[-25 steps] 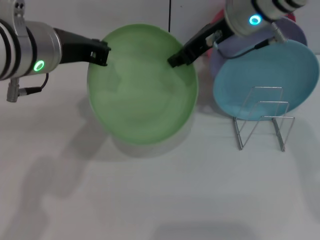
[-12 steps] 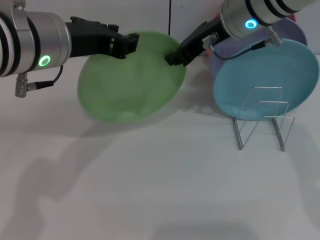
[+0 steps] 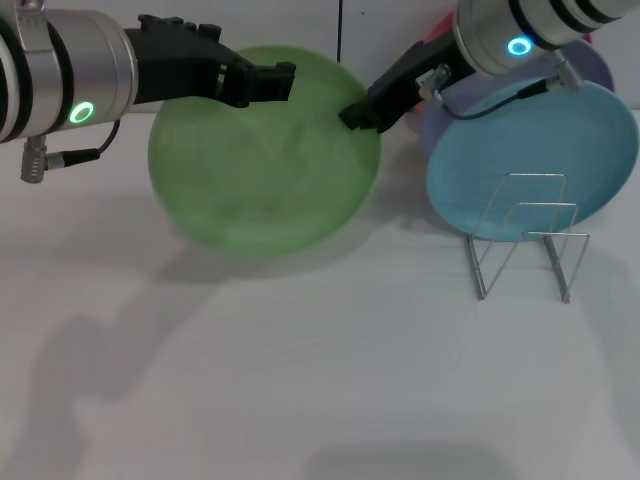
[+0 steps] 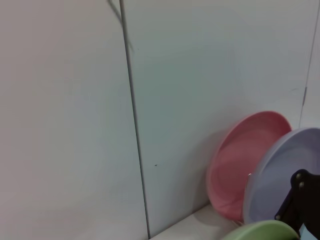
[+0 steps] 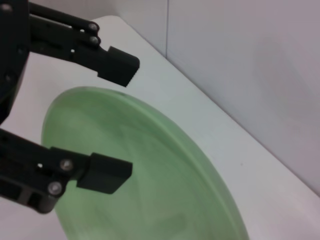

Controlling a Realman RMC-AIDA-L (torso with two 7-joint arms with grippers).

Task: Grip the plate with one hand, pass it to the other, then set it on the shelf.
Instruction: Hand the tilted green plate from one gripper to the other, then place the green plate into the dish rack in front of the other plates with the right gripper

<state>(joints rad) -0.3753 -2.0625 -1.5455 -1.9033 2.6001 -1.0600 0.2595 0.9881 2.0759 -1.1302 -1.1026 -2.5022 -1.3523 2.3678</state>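
The light green plate (image 3: pixel 262 160) hangs tilted above the table at the back centre. My right gripper (image 3: pixel 360 112), on the blue-lit arm, is open at the plate's right rim. My left gripper (image 3: pixel 262 85), on the green-lit arm, is shut on the plate's upper rim. In the right wrist view my right gripper's two fingers (image 5: pixel 117 67) stand wide apart, one on each side of the plate (image 5: pixel 150 190). The wire shelf (image 3: pixel 525 240) stands on the table to the right. The plate's rim (image 4: pixel 260 231) also shows in the left wrist view.
A sky-blue plate (image 3: pixel 530 150) leans in the wire shelf, with a lavender plate (image 3: pixel 592 62) behind it. A pink plate (image 4: pixel 245 160) leans on the back wall. The white table (image 3: pixel 300 380) stretches toward me.
My left gripper has moved right, at the plate's upper rim. The plate tipped and shifted left, and hangs from my left gripper.
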